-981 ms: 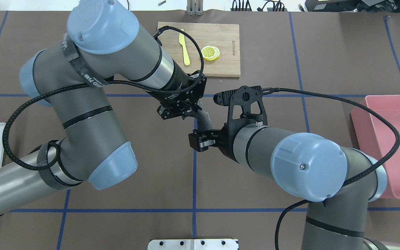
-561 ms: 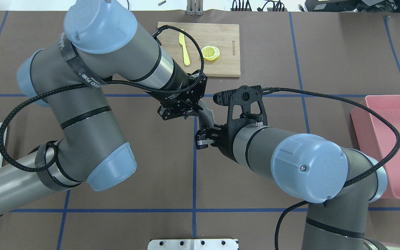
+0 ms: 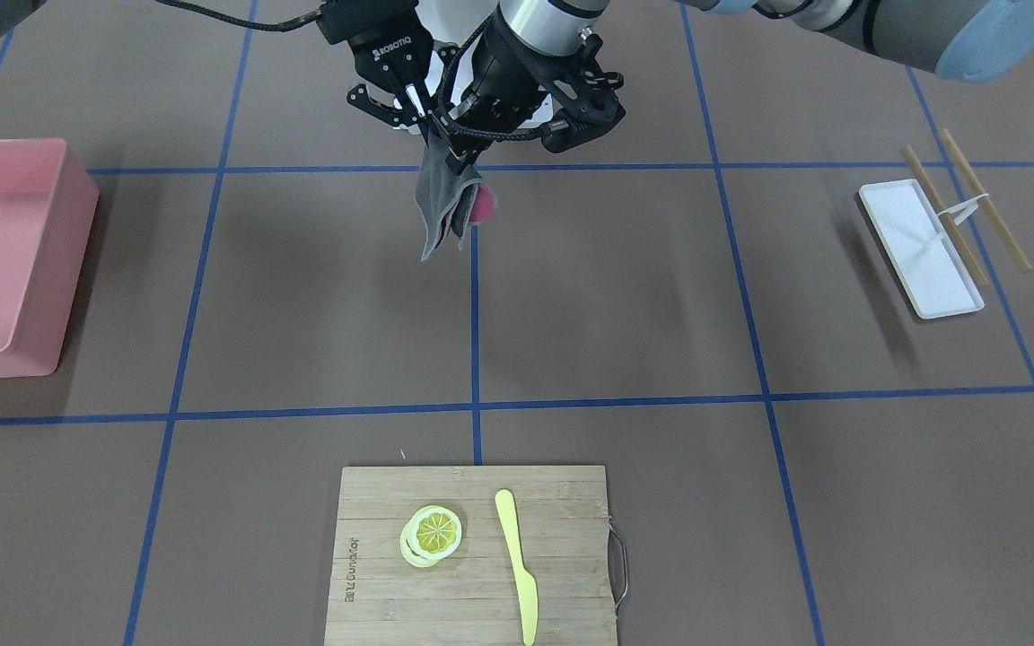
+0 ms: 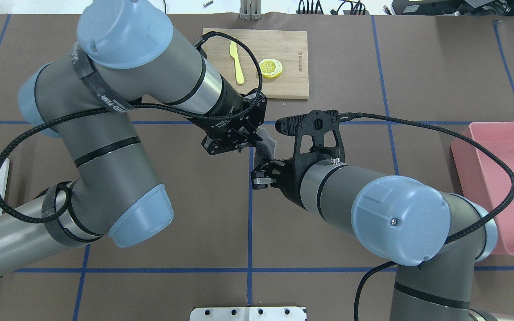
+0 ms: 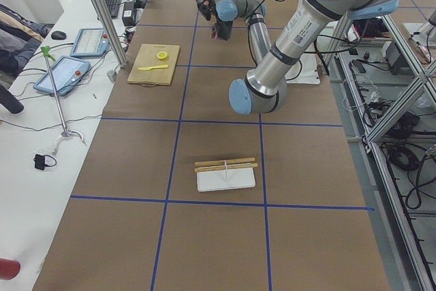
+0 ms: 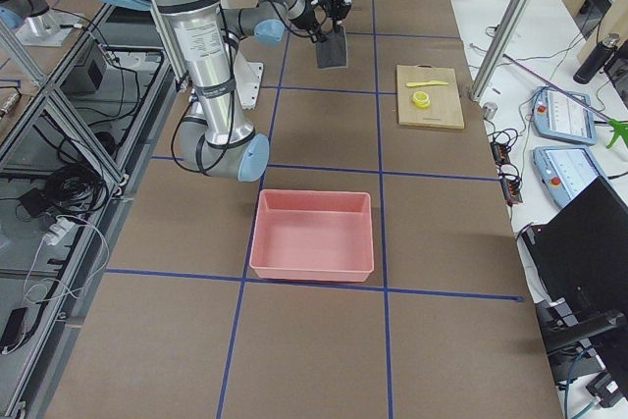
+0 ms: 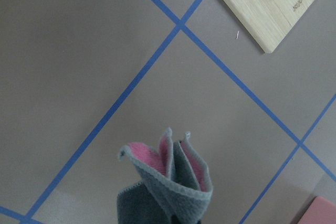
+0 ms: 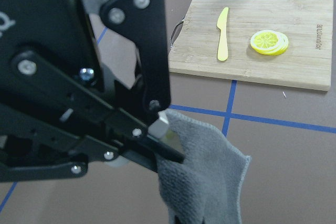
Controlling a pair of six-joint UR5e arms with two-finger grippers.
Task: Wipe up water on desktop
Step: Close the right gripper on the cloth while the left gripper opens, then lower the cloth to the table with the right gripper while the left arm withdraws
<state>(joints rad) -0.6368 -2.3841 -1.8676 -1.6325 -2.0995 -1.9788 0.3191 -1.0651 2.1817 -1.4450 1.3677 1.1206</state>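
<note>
One grey-and-pink cloth (image 3: pixel 445 211). One bamboo cutting board (image 3: pixel 562 574), and on it one yellow knife (image 3: pixel 517 561) and one stack of lemon slices (image 3: pixel 433 533), probably two or three, though they overlap too closely to count for sure. One pink bin (image 3: pixel 77 224). One white tray (image 3: pixel 907 224). Two wooden sticks (image 3: pixel 998 220). Two robot arms (image 4: pixel 105 147).

A bamboo board (image 3: pixel 562 538) with a metal handle (image 3: pixel 620 567) on one side carries a stack of lemon slices (image 3: pixel 433 534). A yellow knife (image 3: pixel 517 563) lies lengthwise between the slices and the handle, touching neither. In the front-facing view a pink bin (image 3: pixel 68 269) stands well left of the board and nearer the robot. Well right of the board sits a white tray (image 3: pixel 921 247) with two wooden sticks (image 3: pixel 985 199) lying over it. Two tablets (image 5: pixel 87 41) lie beyond the board.
</note>
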